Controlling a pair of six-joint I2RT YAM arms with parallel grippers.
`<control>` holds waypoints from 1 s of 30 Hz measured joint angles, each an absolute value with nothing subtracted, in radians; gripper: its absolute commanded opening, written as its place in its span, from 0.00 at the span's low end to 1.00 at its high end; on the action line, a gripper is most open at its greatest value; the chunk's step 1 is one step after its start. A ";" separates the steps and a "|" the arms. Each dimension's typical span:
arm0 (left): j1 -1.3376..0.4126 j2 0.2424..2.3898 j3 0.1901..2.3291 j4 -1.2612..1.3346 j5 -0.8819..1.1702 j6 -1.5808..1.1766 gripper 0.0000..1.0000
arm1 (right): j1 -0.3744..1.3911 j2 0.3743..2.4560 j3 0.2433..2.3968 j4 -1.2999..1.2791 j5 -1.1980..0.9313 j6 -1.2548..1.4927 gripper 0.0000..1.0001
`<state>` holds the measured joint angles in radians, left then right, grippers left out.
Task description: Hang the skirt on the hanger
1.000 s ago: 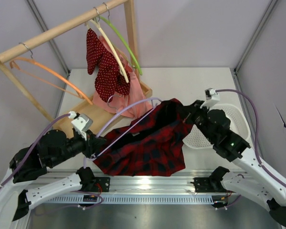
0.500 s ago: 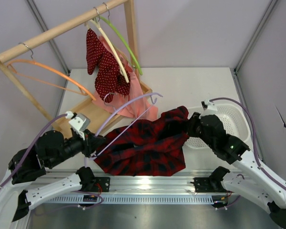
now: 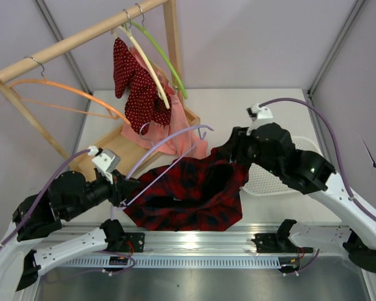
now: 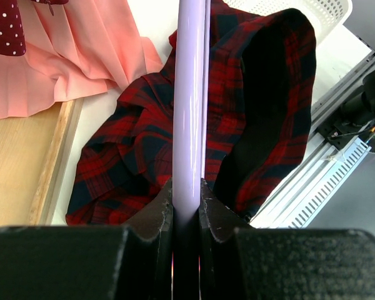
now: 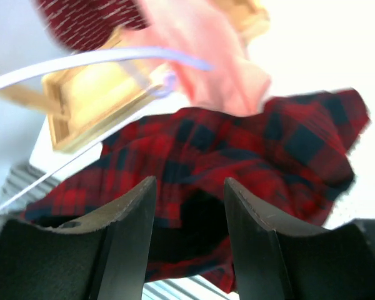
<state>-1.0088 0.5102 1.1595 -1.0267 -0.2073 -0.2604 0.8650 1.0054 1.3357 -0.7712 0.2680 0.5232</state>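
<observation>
1. Top external: the right gripper [image 3: 230, 149] has let go and risen since a second ago. The skirt [image 3: 188, 194] has slumped onto the table [image 3: 250, 106], under the hanger [image 3: 169, 137].
2. Right fingertips merge with the dark fabric there, and whether the hanger passes inside the skirt is unclear.
3. Right wrist, blurred: fingers [image 5: 128, 219] spread, empty, above the plaid.
4. Left wrist: left gripper [image 4: 186, 194] clamped tight on the lavender bar.

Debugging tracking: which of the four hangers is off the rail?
The thin pale lavender plastic hanger, pinched in the left fingers over the red-navy plaid skirt; orange hanger, cream hanger and green hanger hang on the wooden rail.
</observation>
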 measured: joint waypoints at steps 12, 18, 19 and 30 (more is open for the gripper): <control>-1.009 0.509 1.159 -1.028 -0.215 -0.261 0.00 | 1.124 1.191 1.360 -0.839 0.253 0.471 0.53; -1.009 0.509 1.159 -1.035 -0.217 -0.261 0.00 | 1.153 1.236 1.283 -0.880 0.313 0.504 0.55; -1.009 0.509 1.159 -1.036 -0.217 -0.261 0.00 | 1.151 1.246 1.279 -0.884 0.330 0.509 0.55; -1.009 0.509 1.159 -1.052 -0.226 -0.262 0.00 | 1.113 1.303 1.162 -0.830 0.392 0.578 0.51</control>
